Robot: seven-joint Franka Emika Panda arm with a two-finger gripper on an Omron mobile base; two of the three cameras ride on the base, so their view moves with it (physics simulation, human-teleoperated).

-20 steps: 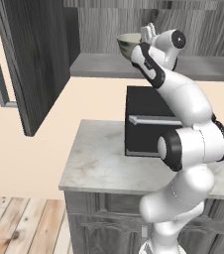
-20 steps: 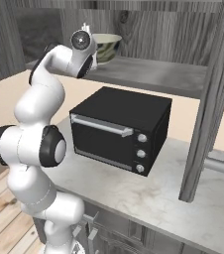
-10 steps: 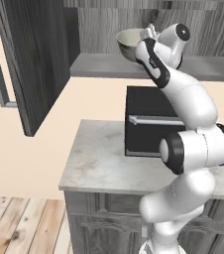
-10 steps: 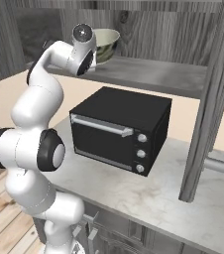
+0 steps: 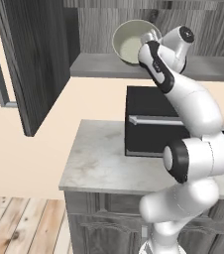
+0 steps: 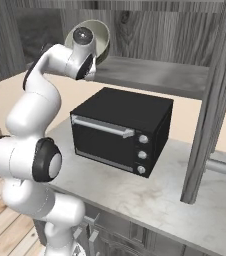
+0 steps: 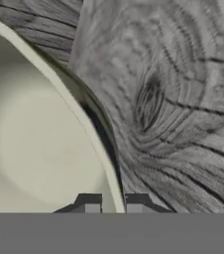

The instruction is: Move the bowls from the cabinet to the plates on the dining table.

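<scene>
**Bowl gripped at the rim inside the cabinet**

The two-finger gripper (image 7: 114, 201) is pinching the rim of the cream-rimmed round bowl with a darker mottled greenish outside (image 7: 39, 144): in the hand view one dark fingertip is sitting inside the cream wall and the other outside it, with the rim running between them. The jaws are standing nearly closed, clamped on that thin wall. In the left base view the bowl (image 5: 131, 41) is tipping on its side, its mouth facing out toward the camera, right at the gripper and just above the grey shelf of the dark grey wood-grain wall cabinet (image 5: 99, 64). Whether it is touching the shelf cannot be told. Beyond the bowl, the cabinet's wood-grain back panel is rising close behind. Below the hand, well apart, the black toaster oven (image 6: 120, 130) is sitting on the small marble counter (image 6: 150, 192).

As a judgement, the task is well along: this last bowl is being grasped but is not yet out of the cabinet, and carrying it to a plate on the dining table is all remaining.
</scene>
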